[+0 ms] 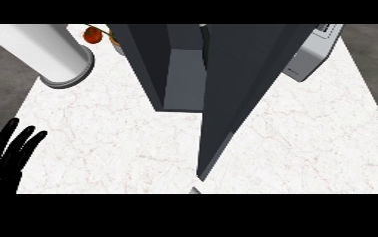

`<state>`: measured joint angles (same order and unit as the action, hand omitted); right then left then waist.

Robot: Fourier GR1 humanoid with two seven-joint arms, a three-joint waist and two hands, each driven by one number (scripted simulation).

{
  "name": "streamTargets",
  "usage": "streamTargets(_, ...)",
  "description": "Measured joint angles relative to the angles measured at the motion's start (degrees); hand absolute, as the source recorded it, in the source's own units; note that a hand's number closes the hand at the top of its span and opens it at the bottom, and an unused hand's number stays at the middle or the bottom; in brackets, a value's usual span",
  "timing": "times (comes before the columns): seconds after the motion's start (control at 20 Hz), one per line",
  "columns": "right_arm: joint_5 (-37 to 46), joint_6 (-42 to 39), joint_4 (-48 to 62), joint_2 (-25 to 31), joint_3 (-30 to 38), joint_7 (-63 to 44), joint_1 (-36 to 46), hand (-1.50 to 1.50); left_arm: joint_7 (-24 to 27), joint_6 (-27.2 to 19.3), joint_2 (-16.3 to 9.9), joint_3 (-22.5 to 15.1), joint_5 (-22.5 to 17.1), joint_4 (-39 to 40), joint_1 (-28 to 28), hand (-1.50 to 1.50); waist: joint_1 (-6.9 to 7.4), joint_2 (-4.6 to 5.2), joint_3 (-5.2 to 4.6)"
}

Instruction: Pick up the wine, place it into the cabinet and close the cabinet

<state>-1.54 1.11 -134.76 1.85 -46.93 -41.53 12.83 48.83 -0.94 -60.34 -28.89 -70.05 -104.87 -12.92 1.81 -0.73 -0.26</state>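
One robot hand (16,148), the left, rests open with straight fingers, well left of the cabinet (214,76), whose door (240,96) stands open.

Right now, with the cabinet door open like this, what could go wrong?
1. The cabinet door swings far out over the counter and fills the middle of the view, so an arm moving behind it could hit it unseen.
2. Only a sliver of the wine bottle shows, inside the cabinet beside the door's edge.
3. Only the left hand shows, resting open at the edge; the right is out of view.
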Motion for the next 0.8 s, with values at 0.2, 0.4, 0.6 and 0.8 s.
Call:
streamTargets(0.2,1.10,7.01,0.06,3.88,-1.69,0.69,5.17,1.50,1.14,4.94,-2.59,3.51,-1.63,2.63,-3.10,-1.50,0.38,0.02,-0.01)
streamTargets(0.4,2.06,14.09,0.25,6.48,-2.96,1.90,9.15,1.50,1.90,8.59,-4.83,5.84,-2.37,3.96,-5.55,-1.50,1.18,-0.01,-0.05)
streamTargets(0.6,1.92,20.46,1.40,7.63,-3.03,3.57,13.36,1.50,2.97,12.24,-5.53,7.40,-2.26,6.21,-7.25,-1.50,1.48,0.20,-0.07)
streamTargets(0.8,0.90,24.18,6.83,5.59,-0.83,4.04,19.64,1.50,2.30,15.44,-7.20,9.63,-3.13,8.16,-8.31,-1.50,1.93,0.49,-0.08)
